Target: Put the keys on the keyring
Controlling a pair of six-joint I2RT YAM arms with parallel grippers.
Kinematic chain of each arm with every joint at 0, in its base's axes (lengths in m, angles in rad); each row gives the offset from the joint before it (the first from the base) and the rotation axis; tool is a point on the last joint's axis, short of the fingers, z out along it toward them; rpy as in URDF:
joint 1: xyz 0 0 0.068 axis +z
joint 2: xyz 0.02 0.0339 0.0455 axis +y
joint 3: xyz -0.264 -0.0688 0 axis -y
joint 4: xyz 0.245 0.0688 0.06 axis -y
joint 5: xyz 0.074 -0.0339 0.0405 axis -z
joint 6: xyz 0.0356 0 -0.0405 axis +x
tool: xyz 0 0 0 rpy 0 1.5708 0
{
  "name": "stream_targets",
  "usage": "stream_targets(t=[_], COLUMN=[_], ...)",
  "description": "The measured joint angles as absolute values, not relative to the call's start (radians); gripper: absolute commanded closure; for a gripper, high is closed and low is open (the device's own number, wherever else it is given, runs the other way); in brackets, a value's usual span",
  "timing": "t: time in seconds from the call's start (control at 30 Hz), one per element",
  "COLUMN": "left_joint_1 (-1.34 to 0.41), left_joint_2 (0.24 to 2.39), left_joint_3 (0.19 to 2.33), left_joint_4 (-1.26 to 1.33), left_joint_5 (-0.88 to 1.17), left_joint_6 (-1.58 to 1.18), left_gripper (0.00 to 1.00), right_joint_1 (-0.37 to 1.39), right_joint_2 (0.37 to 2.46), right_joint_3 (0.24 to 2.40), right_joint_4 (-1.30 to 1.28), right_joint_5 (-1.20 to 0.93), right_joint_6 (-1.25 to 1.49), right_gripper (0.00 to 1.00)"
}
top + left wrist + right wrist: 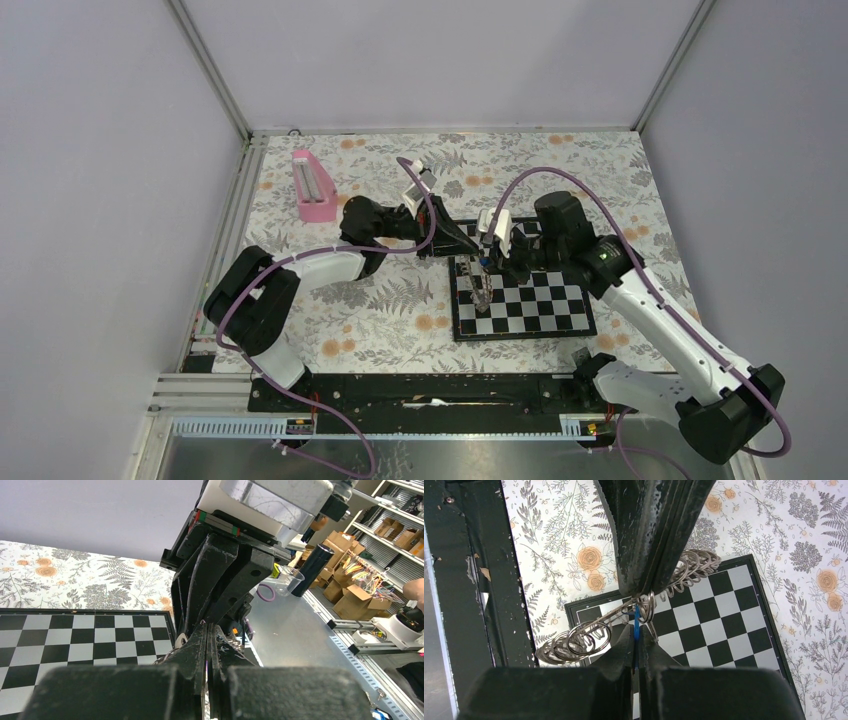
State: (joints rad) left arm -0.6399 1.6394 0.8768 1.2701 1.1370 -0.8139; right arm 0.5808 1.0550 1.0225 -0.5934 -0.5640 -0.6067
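In the right wrist view my right gripper (636, 632) is shut on the key (636, 622), whose thin blue head stands edge-on between the fingers. The keyring (584, 637), a curved band of linked silver rings, hangs just past the key's tip. My left gripper (641, 592) comes in level from the left and is shut on that band. From the top view, the left gripper (470, 245) and right gripper (487, 262) meet over the chessboard (540, 300), with the keyring (483, 292) dangling below. The left wrist view shows my left gripper (209, 630) pressed shut against the right arm's black fingers (225, 580).
A pink rack (313, 187) lies at the back left on the floral tablecloth. The black base rail (420, 390) runs along the near edge. Beyond the table, shelves with cardboard boxes (360, 595) and a clear cup (290, 580) show in the left wrist view.
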Motion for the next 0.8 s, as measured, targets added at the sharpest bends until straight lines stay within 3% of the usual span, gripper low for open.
stream_targets(t=[0.8], left_joint_1=[-0.640], left_joint_2=[1.639], left_joint_3=[0.877], left_joint_4=[1.153], left_joint_5=[1.153], left_joint_6=[-0.651], left_gripper=[1.00], right_joint_1=[0.581], right_joint_2=[1.024], right_joint_3=[1.065], right_joint_4=[-0.669], right_joint_5=[-0.535], right_joint_6=[-0.607], right_gripper=[1.00])
